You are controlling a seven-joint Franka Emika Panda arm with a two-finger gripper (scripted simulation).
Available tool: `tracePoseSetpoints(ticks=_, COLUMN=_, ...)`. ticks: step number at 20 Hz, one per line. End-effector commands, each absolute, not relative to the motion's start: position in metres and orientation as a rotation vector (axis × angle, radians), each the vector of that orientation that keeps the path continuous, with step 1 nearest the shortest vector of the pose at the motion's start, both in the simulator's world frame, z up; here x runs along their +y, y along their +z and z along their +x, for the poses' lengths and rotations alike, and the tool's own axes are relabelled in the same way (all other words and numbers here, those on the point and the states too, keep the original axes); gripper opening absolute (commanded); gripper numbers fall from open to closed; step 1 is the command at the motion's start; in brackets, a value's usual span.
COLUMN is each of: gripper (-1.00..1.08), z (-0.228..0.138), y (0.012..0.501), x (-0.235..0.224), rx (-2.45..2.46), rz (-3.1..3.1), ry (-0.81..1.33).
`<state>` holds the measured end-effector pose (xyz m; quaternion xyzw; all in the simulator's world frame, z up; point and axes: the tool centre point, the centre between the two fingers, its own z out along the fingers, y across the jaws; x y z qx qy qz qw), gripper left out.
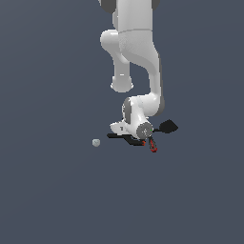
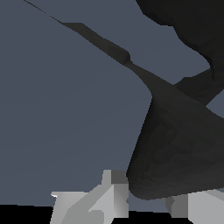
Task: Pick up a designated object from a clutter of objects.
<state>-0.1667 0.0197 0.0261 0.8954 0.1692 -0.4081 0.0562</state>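
A white Franka Panda arm (image 1: 136, 57) bends low over a plain slate-grey floor (image 1: 47, 190), its wrist pressed down among a small cluster of dark tools. The large black spring clamp with long splayed handles (image 1: 125, 137) lies flat directly beneath the hand, one handle reaching out toward the exterior view's left. Just beside it, toward the exterior view's right, lie a thin red-handled screwdriver (image 1: 152, 145) and a black flat-bladed spatula (image 1: 167, 126). A tiny pale grey ball (image 1: 96, 142) sits apart from the group, toward the exterior view's left.

In the wrist view, the clamp's black body (image 2: 179, 148) fills much of the frame, its bulk sitting between the two pale grey fingertips (image 2: 109, 197) of the claw (image 2: 148, 205), with a long handle (image 2: 105, 46) stretching away across the floor. The fingers stand apart on either side of the clamp; whether they press against it cannot be told.
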Motion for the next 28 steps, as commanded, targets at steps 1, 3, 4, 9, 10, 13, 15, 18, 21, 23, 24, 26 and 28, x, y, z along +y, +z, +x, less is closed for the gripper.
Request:
tracePoseSetpoints(ticks=1, gripper=-1.00, z=-0.167, y=0.026, x=0.020, rx=0.514, rz=2.716, ry=-1.240)
tracePoseSetpoints(ticks=3, gripper=-1.00, z=-0.167, y=0.026, x=0.020, rx=0.513, rz=2.716, ry=-1.238)
tracePoseSetpoints(ticks=4, gripper=-1.00, z=-0.166, y=0.027, x=0.019, rx=0.513, rz=2.716, ry=-1.238)
tracePoseSetpoints(ticks=9, gripper=-1.00, z=-0.162, y=0.041, x=0.013, rx=0.513, rz=2.717, ry=-1.239)
tracePoseSetpoints(ticks=10, gripper=-1.00, z=-0.161, y=0.046, x=0.010, rx=0.513, rz=2.717, ry=-1.239)
tracePoseSetpoints(ticks=13, gripper=-1.00, z=-0.155, y=0.064, x=0.002, rx=0.512, rz=2.717, ry=-1.239)
tracePoseSetpoints(ticks=15, gripper=-1.00, z=-0.151, y=0.078, x=-0.005, rx=0.511, rz=2.717, ry=-1.239)
tracePoseSetpoints(ticks=18, gripper=-1.00, z=-0.143, y=0.104, x=-0.016, rx=0.510, rz=2.718, ry=-1.240)
tracePoseSetpoints(ticks=21, gripper=-1.00, z=-0.134, y=0.134, x=-0.030, rx=0.509, rz=2.718, ry=-1.240)
tracePoseSetpoints(ticks=23, gripper=-1.00, z=-0.127, y=0.154, x=-0.040, rx=0.508, rz=2.718, ry=-1.240)
tracePoseSetpoints(ticks=24, gripper=-1.00, z=-0.124, y=0.165, x=-0.045, rx=0.508, rz=2.718, ry=-1.241)
tracePoseSetpoints(ticks=26, gripper=-1.00, z=-0.117, y=0.187, x=-0.055, rx=0.507, rz=2.718, ry=-1.241)
tracePoseSetpoints(ticks=28, gripper=-1.00, z=-0.110, y=0.208, x=-0.065, rx=0.506, rz=2.718, ry=-1.241)
